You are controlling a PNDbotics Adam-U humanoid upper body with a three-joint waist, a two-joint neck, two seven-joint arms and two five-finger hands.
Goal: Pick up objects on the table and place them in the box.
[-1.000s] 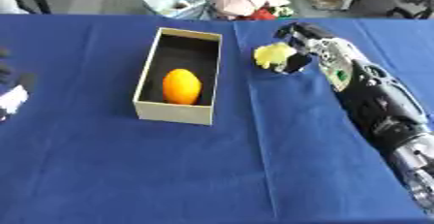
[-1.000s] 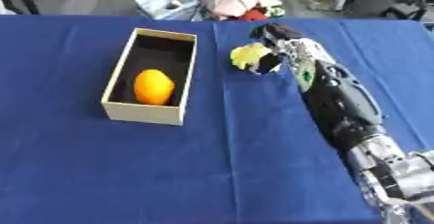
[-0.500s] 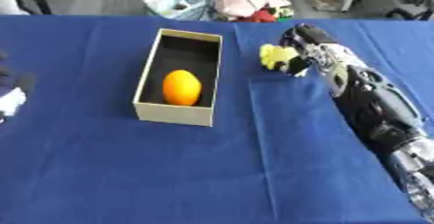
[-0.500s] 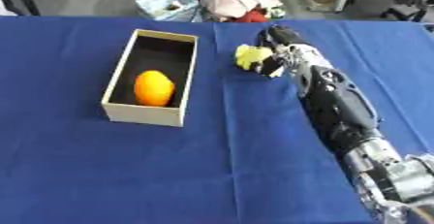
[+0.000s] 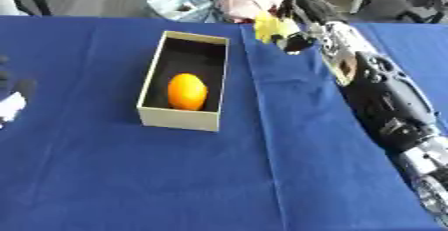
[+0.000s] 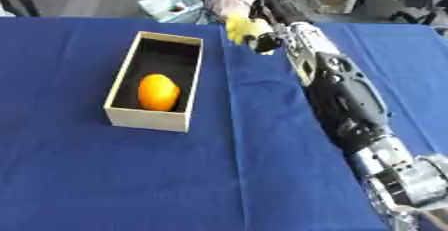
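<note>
The table (image 5: 131, 175), draped in blue cloth, carries a tan box (image 5: 182, 119) with an orange fruit (image 5: 187, 91) already lying inside. The right hand (image 5: 302, 22), reaching along the right side, has its fingers curled round a small yellow object (image 5: 269, 26), which a second ago sat low by the cloth and now looks lifted, up near the table's far edge beside the box's far right corner. That suggests the pick is made and the carry over the box comes next. The left hand is partly visible at the left edge. No writing or labels can be read.
</note>
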